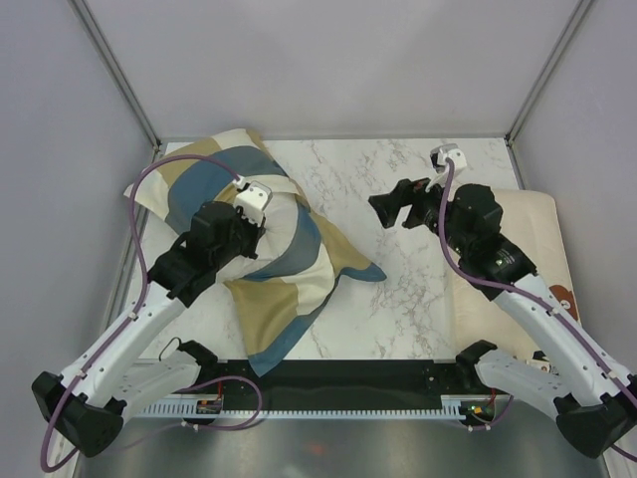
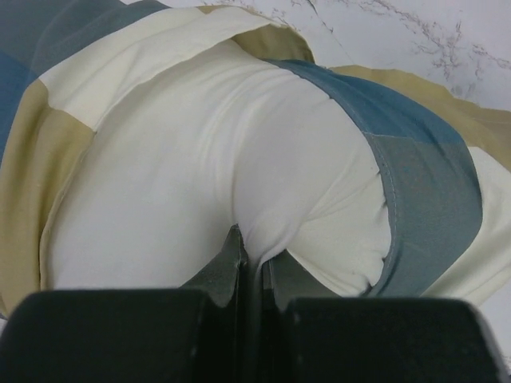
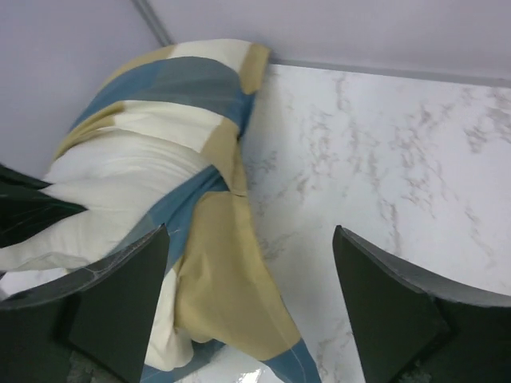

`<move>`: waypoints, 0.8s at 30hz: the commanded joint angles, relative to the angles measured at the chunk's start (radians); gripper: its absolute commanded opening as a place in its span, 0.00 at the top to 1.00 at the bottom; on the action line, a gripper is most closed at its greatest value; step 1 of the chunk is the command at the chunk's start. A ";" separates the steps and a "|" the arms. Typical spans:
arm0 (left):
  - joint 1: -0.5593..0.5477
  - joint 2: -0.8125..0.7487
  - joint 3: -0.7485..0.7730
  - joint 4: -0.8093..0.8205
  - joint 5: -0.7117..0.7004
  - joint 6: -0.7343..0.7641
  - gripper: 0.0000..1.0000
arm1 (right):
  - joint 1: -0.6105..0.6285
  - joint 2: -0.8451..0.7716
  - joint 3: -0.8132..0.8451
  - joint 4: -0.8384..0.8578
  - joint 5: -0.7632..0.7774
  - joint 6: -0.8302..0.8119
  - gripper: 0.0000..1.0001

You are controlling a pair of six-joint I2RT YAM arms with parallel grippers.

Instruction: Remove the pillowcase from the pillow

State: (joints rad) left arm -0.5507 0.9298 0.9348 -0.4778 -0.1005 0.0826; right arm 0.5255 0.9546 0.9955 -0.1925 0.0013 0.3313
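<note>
Marble table (image 1: 398, 289); left end effector (image 2: 251, 247) clamped on half-covered pillow (image 2: 200, 175), right end effector (image 3: 251, 231) apart.

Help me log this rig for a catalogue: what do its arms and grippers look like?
Left arm and right arm: white shell links, black joints and bases, a purple cable along each. Left gripper and right gripper: black, tapering to wedges, white camera housing at the wrist.

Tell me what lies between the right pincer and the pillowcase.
Only bare marble table: in the top external view, the open right pincer hangs apart from the pillowcase, nothing between them.
</note>
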 commanded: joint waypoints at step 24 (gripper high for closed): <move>0.072 -0.055 -0.002 0.088 -0.044 0.011 0.98 | 0.059 0.214 -0.327 0.317 -0.474 -0.287 0.02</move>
State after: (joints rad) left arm -0.4938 0.8928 0.9253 -0.4759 -0.1196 0.0826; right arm 0.5640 1.1294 0.6762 0.0246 -0.4263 0.1184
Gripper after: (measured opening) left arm 0.086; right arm 0.978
